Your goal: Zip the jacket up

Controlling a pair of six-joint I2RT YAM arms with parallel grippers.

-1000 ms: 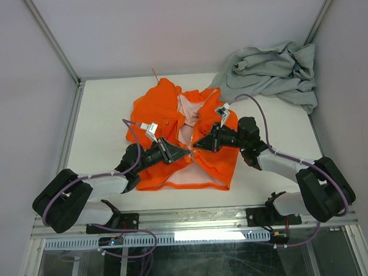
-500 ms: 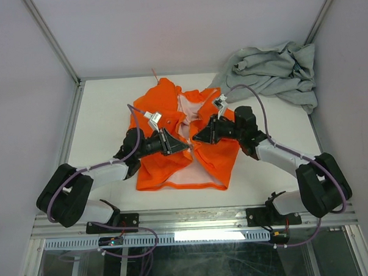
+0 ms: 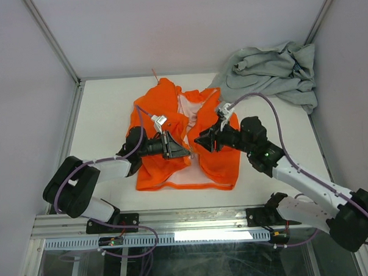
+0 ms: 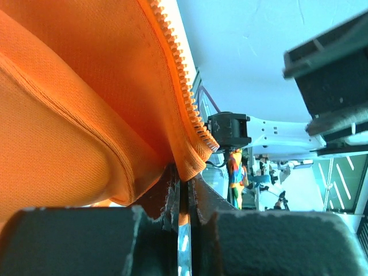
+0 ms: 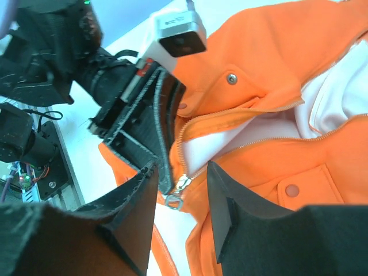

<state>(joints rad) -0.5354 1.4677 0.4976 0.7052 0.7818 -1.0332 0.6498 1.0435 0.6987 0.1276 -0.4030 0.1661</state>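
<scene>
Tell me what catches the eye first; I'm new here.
An orange jacket lies centred on the table, front parted over pale lining. Both arms meet at its zipper: the left gripper clamped on the zipper edge, the right gripper open by the zipper pull. A grey garment sits bunched far right.

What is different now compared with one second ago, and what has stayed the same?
The right gripper opened and let go of the jacket; the zipper slider now sits beyond its open jaws, at the left gripper's fingertips. The right arm's elbow swung outward. The gap of lining at the hem looks narrower. Unchanged: the left gripper stays shut on the jacket's zipper edge; the grey garment.
</scene>
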